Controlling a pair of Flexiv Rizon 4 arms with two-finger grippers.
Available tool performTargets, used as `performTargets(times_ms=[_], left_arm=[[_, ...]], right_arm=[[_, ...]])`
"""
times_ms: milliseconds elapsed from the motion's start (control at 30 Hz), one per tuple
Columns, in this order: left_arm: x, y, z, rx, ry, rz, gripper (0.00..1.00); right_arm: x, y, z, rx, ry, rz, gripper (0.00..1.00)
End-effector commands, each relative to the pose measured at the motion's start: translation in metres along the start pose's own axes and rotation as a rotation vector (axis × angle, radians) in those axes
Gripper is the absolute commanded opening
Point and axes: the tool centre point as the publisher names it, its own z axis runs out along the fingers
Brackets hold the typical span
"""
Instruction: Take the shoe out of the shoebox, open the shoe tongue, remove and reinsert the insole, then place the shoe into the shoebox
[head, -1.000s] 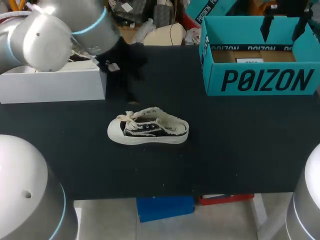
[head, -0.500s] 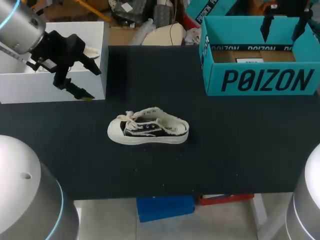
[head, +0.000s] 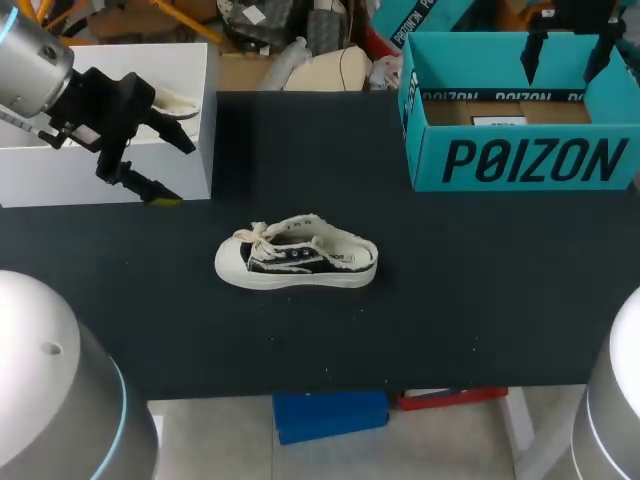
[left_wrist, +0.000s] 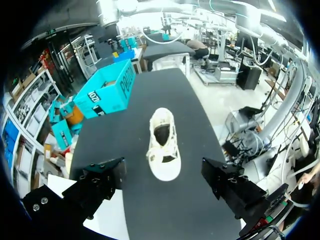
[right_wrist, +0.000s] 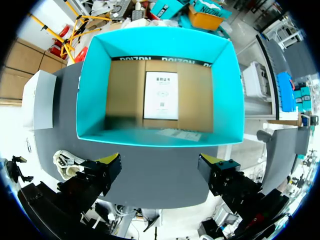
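A small black-and-cream shoe (head: 296, 257) lies on its sole in the middle of the black table, toe to the left, laces loose. The left wrist view looks down on the shoe (left_wrist: 162, 144), which lies ahead of my left gripper (left_wrist: 167, 186), between its fingers' line. My left gripper (head: 180, 173) hangs open by the white box, well left of the shoe. The teal shoebox (head: 520, 160) stands at the back right, with only a white label on its cardboard floor. My right gripper (head: 566, 65) hovers open above the shoebox (right_wrist: 92, 75), its fingers (right_wrist: 102, 172) spread wide.
A white box (head: 110, 170) stands at the back left of the table, right beside my left gripper. The white box (right_wrist: 40, 100) and the shoe (right_wrist: 67, 161) also show in the right wrist view. Bare black table (head: 450, 300) lies between the shoe and the shoebox.
My left arm has swung back to the left, from over the table's back middle to the white box. The shoe, the shoebox and the right arm have not moved.
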Motion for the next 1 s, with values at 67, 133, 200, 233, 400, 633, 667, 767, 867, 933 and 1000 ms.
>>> performTargets(times_ms=[67, 133, 200, 233, 400, 633, 667, 767, 867, 933, 1000], left_arm=[[0.0, 0.001, 0.001, -0.001, -0.002, 0.001, 1.0], [0.0, 0.001, 0.001, -0.001, -0.002, 0.001, 1.0], [0.0, 0.001, 0.001, -0.001, -0.002, 0.001, 1.0], [0.0, 0.001, 0.001, -0.001, -0.002, 0.001, 1.0], [0.0, 0.001, 0.001, -0.001, -0.002, 0.001, 1.0], [0.0, 0.001, 0.001, -0.001, -0.002, 0.001, 1.0], [0.0, 0.001, 0.001, -0.001, -0.002, 0.001, 1.0], [0.0, 0.001, 0.001, -0.001, -0.002, 0.001, 1.0], [0.0, 0.001, 0.001, -0.001, -0.002, 0.001, 1.0], [0.0, 0.001, 0.001, -0.001, -0.002, 0.001, 1.0], [0.0, 0.001, 0.001, -0.001, -0.002, 0.001, 1.0]], right_arm=[[0.0, 0.0, 0.0, 0.0, 0.0, 0.0, 1.0], [0.0, 0.0, 0.0, 0.0, 0.0, 0.0, 1.0], [0.023, -0.015, -0.007, -0.015, 0.064, -0.124, 1.0], [0.041, -0.022, -0.01, -0.027, 0.071, -0.208, 1.0], [0.155, -0.079, -0.02, -0.069, 0.154, -0.685, 1.0], [0.251, -0.176, -0.001, -0.088, 0.206, -1.03, 1.0], [0.251, -0.176, -0.001, -0.088, 0.206, -1.03, 1.0], [0.251, -0.176, -0.001, -0.088, 0.206, -1.03, 1.0], [0.251, -0.176, -0.001, -0.088, 0.206, -1.03, 1.0], [0.251, -0.176, -0.001, -0.088, 0.206, -1.03, 1.0], [0.251, -0.176, -0.001, -0.088, 0.206, -1.03, 1.0]])
